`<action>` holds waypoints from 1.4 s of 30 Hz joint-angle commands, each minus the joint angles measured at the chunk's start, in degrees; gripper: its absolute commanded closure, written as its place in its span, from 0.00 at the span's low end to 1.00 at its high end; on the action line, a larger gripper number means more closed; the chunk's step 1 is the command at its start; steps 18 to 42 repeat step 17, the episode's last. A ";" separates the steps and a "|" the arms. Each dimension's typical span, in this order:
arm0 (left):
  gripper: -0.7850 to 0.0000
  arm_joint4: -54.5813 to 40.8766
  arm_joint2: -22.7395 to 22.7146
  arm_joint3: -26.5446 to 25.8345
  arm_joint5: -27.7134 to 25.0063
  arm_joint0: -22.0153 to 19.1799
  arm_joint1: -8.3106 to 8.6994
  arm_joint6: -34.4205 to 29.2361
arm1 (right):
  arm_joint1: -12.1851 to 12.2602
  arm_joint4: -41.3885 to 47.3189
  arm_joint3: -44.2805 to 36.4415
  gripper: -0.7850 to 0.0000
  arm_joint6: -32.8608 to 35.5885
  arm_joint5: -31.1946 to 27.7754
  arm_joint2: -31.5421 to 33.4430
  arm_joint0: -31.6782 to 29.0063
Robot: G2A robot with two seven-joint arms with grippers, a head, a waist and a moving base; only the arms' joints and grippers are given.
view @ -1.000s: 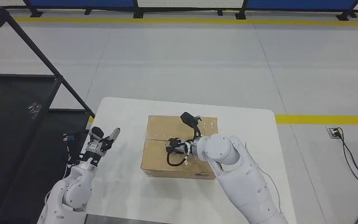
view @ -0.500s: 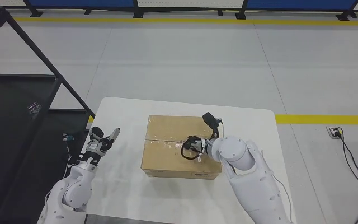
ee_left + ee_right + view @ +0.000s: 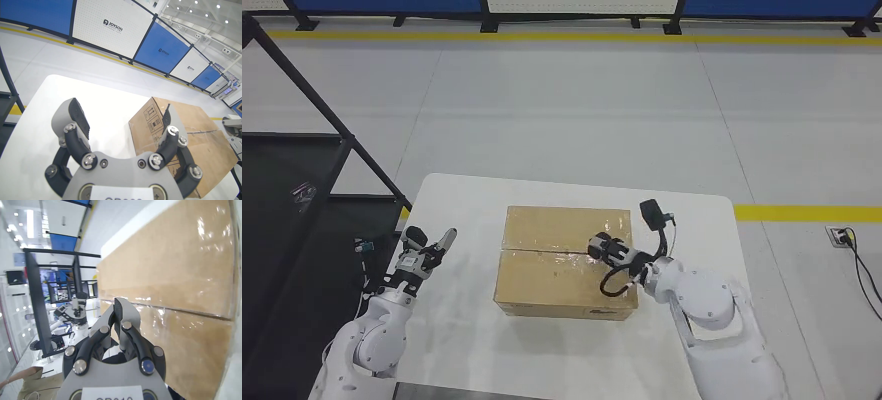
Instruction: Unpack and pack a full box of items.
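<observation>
Squarely in the middle of the white table (image 3: 462, 200) sits a closed cardboard box (image 3: 564, 260), its 2 top flaps meeting along a taped seam (image 3: 552, 251). From above, the right gripper (image 3: 599, 245) is over the box's top, near the right end of that seam. The right wrist view adds the close detail. Its fingers (image 3: 130, 313) are pressed together with nothing between them, low over the glossy clear tape (image 3: 189, 311); whether they touch the cardboard I cannot tell. The left gripper (image 3: 429, 240) hovers over the left part of the table, well apart from the box. The left wrist view shows its jaws spread wide and empty. That view also brings out the printed handling symbols (image 3: 151, 117) on the box's near end face.
</observation>
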 commanded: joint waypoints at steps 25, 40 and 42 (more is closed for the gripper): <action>0.00 0.00 0.00 0.00 0.00 0.00 0.00 0.00 | 0.68 10.08 -3.57 0.57 -8.47 -13.60 6.55 -9.60; 0.00 0.00 0.00 0.00 0.00 0.00 0.00 0.00 | 0.68 10.08 -3.57 0.57 -8.47 -13.60 6.55 -9.60; 0.00 0.00 0.00 0.00 0.00 0.00 0.00 0.00 | 0.68 10.08 -3.57 0.57 -8.47 -13.60 6.55 -9.60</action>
